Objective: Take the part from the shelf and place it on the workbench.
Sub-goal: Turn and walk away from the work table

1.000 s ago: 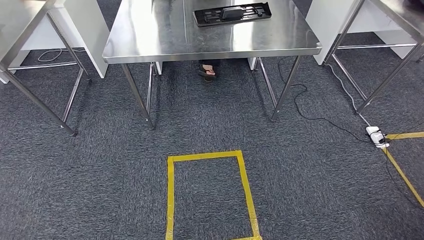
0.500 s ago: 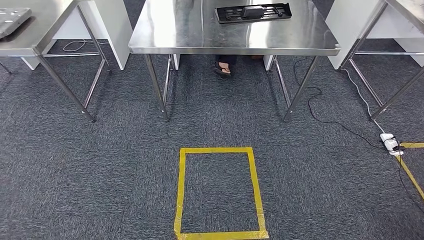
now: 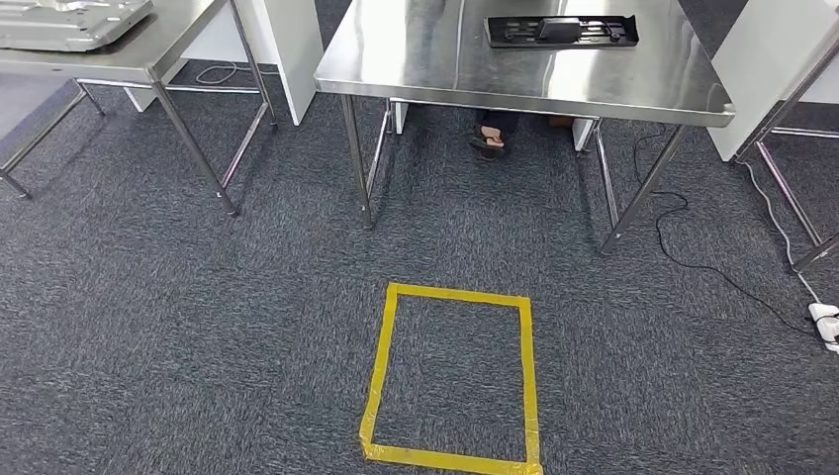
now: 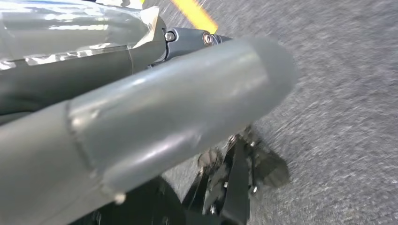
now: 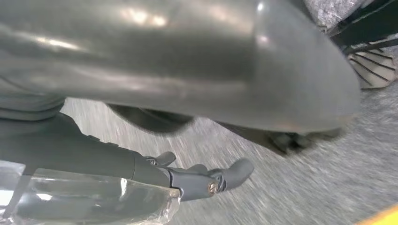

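From the head view, a steel workbench stands ahead on dark grey carpet, and a black tray-like part lies flat on its top near the far right side, resting on the metal surface. Under the workbench a person's foot in a sandal shows between the legs. To the left stands a second steel table with a pale grey metal piece on it, well apart from the workbench. A rectangle of yellow tape is stuck to the carpet in front of the workbench, and a black cable trails across the floor to a white plug at the right edge. In the left wrist view, the left hand hangs over the carpet; its thick grey thumb crosses most of the picture and a dark finger tip sits beyond it, with nothing held that can be seen, but whether the fingers are apart or curled together I cannot tell. In the right wrist view, the right hand also hangs above the carpet, the thumb wide across the top and the dark fingers stretched out below it, apart from the thumb and holding nothing.
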